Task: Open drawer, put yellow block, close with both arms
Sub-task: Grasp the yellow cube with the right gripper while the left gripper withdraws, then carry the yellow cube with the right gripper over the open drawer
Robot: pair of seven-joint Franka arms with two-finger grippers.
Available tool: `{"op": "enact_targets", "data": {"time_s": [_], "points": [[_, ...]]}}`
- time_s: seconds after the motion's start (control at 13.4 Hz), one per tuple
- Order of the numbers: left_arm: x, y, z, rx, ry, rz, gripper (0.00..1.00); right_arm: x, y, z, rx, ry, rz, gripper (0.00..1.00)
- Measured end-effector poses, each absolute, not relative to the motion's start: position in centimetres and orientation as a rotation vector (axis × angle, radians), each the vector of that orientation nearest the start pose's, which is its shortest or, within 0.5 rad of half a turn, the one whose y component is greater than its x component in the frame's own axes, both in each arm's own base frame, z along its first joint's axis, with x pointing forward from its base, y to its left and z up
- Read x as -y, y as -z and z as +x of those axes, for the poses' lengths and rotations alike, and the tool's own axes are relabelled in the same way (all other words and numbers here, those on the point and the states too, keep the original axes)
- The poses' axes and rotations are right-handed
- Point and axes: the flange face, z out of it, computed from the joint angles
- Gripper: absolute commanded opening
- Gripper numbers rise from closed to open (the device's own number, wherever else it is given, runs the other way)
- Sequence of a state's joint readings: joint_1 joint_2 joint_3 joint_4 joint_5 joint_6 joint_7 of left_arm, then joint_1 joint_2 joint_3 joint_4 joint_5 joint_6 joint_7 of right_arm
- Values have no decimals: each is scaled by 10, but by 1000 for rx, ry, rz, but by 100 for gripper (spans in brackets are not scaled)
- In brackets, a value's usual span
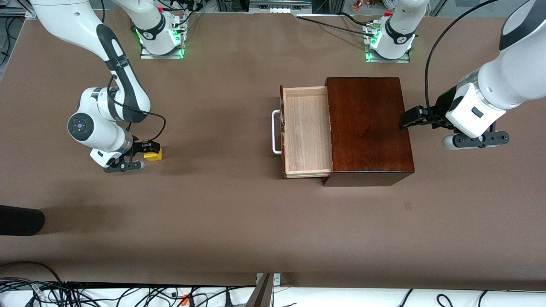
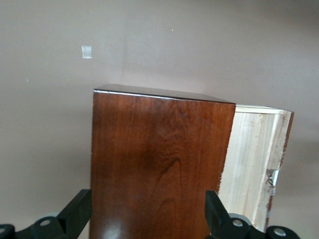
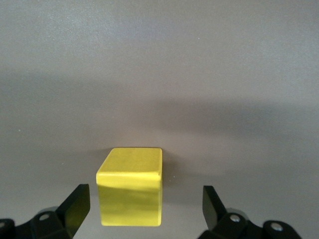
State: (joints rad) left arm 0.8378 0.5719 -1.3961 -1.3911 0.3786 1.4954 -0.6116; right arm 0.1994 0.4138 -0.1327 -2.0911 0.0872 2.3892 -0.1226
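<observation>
A brown cloth-covered table (image 1: pixel 222 204) carries a glossy dark mahogany box (image 1: pixel 369 128) toward the left arm's end, its pale light-wood drawer (image 1: pixel 306 130) with a white U-shaped metal handle (image 1: pixel 276 131) pulled out and its tray bare inside. The small bright yellow cube (image 1: pixel 153 154), smooth-faced and sharp-edged, sits on the cloth toward the right arm's end, well apart from the drawer, between the spread fingers of the right gripper (image 3: pixel 144 206), which do not touch it. The left gripper (image 2: pixel 148 214) is high above the box, its black fingers apart in the air.
</observation>
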Motion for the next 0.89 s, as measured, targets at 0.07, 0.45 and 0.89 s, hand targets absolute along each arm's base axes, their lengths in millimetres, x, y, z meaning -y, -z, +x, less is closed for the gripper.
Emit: {"op": "enact_targets", "data": {"time_s": [0.07, 0.45, 0.89], "points": [[103, -574, 608, 149, -172, -3266, 100, -39, -215, 571, 204, -172, -3125, 100], [39, -563, 616, 9, -221, -3269, 100, -45, -207, 570, 215, -181, -3120, 70], [29, -603, 587, -22, -153, -3201, 100, -47, -208, 570, 219, -177, -3118, 40]]}}
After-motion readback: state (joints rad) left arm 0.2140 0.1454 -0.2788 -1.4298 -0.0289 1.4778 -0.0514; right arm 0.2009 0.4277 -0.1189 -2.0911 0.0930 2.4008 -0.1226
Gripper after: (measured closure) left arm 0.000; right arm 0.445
